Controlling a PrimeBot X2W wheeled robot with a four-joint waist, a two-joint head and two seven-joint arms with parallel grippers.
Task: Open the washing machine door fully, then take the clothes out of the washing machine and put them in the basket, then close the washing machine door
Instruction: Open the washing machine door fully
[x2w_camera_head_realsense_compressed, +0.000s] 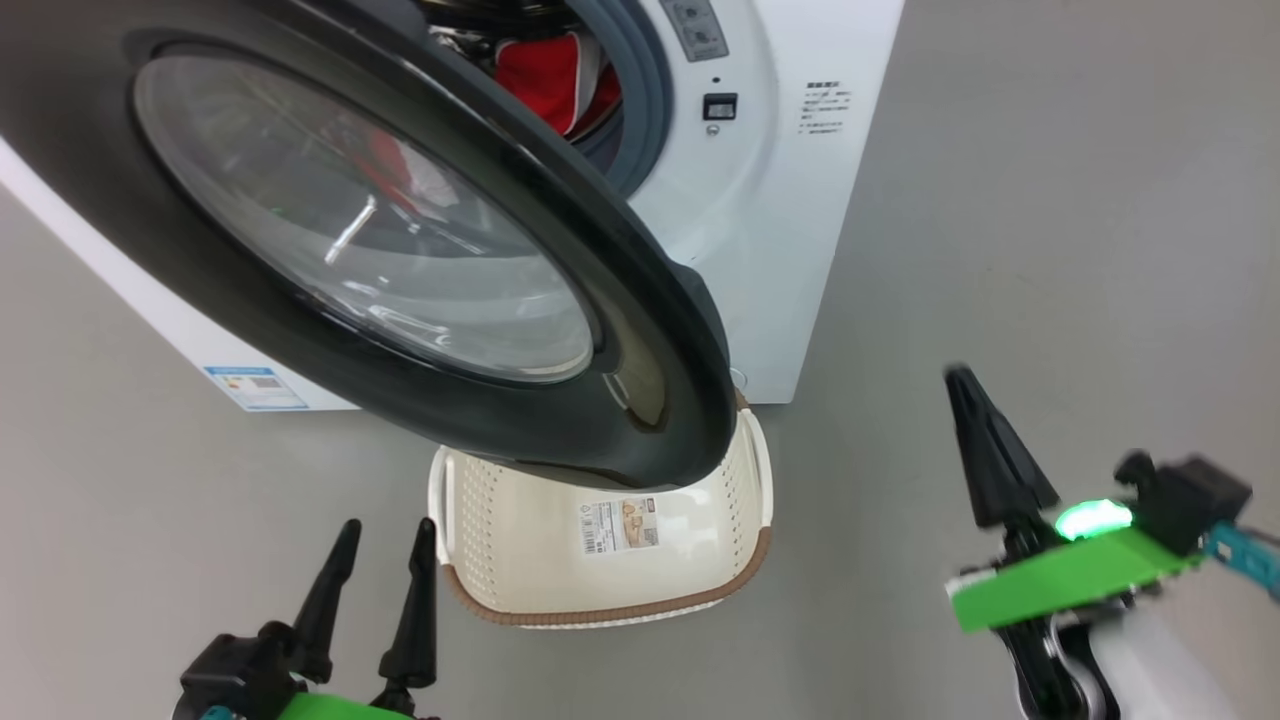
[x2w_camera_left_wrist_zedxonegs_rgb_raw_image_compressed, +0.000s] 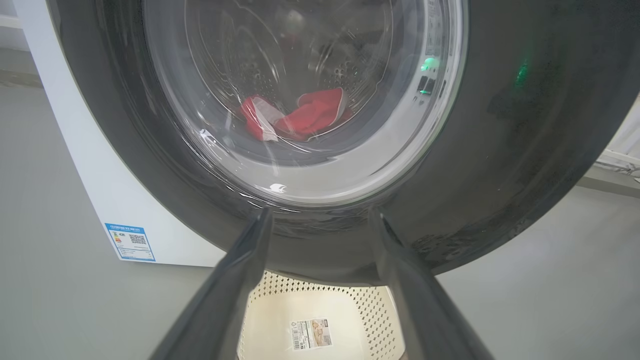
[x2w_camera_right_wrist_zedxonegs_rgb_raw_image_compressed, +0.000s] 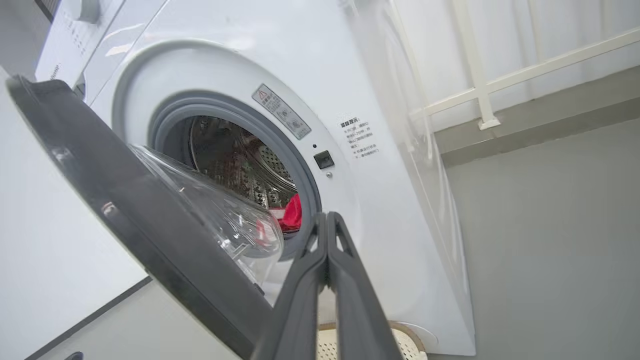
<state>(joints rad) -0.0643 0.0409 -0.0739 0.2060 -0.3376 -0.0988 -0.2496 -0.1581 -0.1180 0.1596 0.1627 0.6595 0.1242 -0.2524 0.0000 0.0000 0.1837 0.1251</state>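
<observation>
door part open, unloading not begun

nearest, at the lower left of the head view: left gripper (x2w_camera_head_realsense_compressed: 390, 525), fingers spread apart, holding nothing, just beside the basket (x2w_camera_head_realsense_compressed: 600, 612). at the lower right: right gripper (x2w_camera_head_realsense_compressed: 962, 385), fingers pressed together on nothing, well apart from the door, pointing toward the washer's open mouth in its wrist view. between the two, on the floor: the cream perforated basket, empty but for the label sticker (x2w_camera_head_realsense_compressed: 620, 525) on its bottom, far end tucked under the door. above that: the washing machine door (x2w_camera_head_realsense_compressed: 660, 300), swung out partway from the washing machine (x2w_camera_head_realsense_compressed: 780, 250), glass bowl facing the drum, touched by neither gripper. farthest in: the red and white clothes (x2w_camera_head_realsense_compressed: 545, 85), lying in the perforated steel drum (x2w_camera_right_wrist_zedxonegs_rgb_raw_image_compressed: 235, 160) behind the grey gasket (x2w_camera_head_realsense_compressed: 650, 100).

judged from this: first step begun but not finished, door short of fully open. left to do: widening the door, lifting the clothes out, dropping them into the basket, shutting the door.
</observation>
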